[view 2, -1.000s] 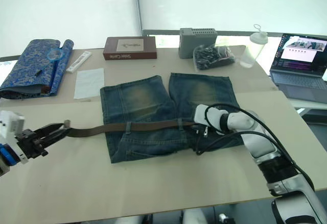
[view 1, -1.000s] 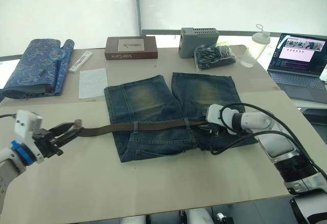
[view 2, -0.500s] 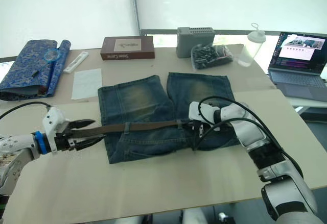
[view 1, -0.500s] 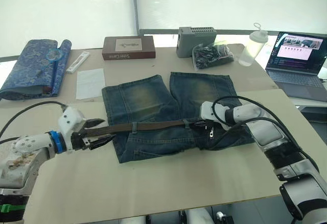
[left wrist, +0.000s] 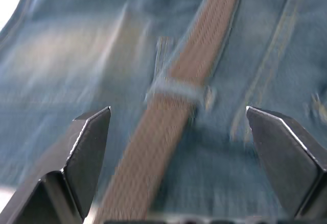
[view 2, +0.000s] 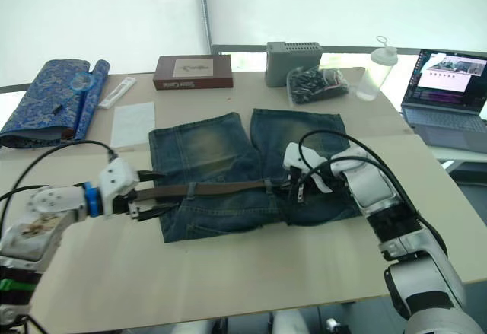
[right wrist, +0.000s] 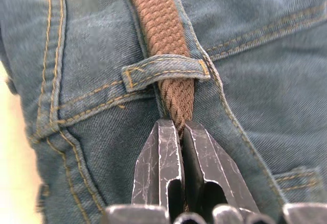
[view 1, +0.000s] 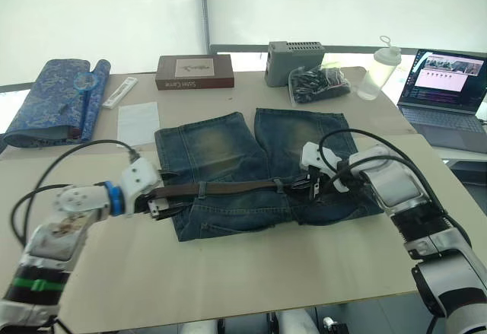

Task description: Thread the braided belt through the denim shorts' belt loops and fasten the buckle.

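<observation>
On the waistband: the braided belt lay threaded under a belt loop of the denim shorts.
Right gripper: fingers pinched the belt's end, apparently to feed it onward.
Left gripper: fingers spread astride the strap (not touching).

White arms, black cables, blue wrist ring

My left gripper has its jaws spread wide, the braided belt lying in the gap with free room on either side, and a belt loop crossing the strap just ahead. My right gripper is pinched on the belt end; directly in front another loop bars the way, flat on the denim shorts. Bare table lies open behind both.
</observation>
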You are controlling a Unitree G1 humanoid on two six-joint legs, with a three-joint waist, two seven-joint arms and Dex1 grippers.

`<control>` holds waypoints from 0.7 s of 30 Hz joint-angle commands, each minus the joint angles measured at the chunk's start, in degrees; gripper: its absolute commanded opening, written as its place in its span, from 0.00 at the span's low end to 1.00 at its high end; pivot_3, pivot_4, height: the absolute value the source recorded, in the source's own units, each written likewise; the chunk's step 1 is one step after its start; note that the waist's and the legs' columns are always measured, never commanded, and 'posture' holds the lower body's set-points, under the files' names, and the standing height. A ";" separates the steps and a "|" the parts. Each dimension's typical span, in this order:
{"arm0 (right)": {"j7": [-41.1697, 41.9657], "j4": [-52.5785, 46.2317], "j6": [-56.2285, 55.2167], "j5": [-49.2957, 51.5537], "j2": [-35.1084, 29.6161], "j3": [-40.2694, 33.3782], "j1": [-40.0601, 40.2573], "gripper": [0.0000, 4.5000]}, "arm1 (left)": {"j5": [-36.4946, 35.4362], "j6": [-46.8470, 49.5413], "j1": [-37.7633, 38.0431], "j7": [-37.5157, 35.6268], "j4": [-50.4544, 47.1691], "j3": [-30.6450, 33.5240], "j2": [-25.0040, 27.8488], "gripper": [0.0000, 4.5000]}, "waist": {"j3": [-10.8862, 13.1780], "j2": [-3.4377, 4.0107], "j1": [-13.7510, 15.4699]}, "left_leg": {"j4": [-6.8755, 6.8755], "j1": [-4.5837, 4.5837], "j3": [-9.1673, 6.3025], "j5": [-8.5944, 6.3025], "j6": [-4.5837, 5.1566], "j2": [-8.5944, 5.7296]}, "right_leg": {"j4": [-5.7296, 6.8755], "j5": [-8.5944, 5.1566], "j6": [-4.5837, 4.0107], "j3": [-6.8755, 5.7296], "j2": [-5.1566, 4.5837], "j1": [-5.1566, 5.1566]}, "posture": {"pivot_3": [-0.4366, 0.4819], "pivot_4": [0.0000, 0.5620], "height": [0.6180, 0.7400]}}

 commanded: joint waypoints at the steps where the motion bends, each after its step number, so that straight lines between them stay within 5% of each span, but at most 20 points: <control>1: 4.34 0.81 5.51 2.69 -0.56 -0.52 -3.37 0.00 | -0.99 3.77 -4.81 0.08 -0.81 -3.01 -3.84 0.99 | 0.00 0.00 0.03 | 0.00 -0.02 0.00 0.00 0.00 -0.02 | 0.01 0.02 0.03 0.01 0.00 -0.01 | 0.48 0.27 1.00; 10: 7.94 0.20 7.30 2.46 -1.13 0.58 -6.20 0.00 | 8.53 5.65 -16.12 7.36 8.52 -14.57 -18.85 0.99 | 0.00 0.00 0.10 | 0.13 -0.13 0.01 -0.06 0.12 -0.15 | -0.01 0.12 0.20 0.04 0.00 0.00 | 0.48 0.27 1.00; 13: 8.06 -0.53 7.81 2.67 -0.92 0.52 -6.16 0.00 | 10.00 5.61 -17.74 8.23 10.54 -15.56 -21.88 0.80 | 0.00 0.00 -0.17 | 0.22 -0.15 0.01 -0.06 0.12 -0.15 | 0.00 0.13 0.23 0.06 0.00 0.01 | 0.48 0.27 1.00; 21: 5.00 -2.25 7.01 1.98 0.06 -0.05 -6.03 0.00 | 8.83 7.67 -20.19 5.96 13.79 -15.41 -24.77 0.01 | 0.00 0.00 -0.47 | 0.33 -0.09 0.00 -0.05 0.10 -0.09 | 0.22 0.15 0.21 0.11 0.02 0.00 | 0.48 0.27 1.00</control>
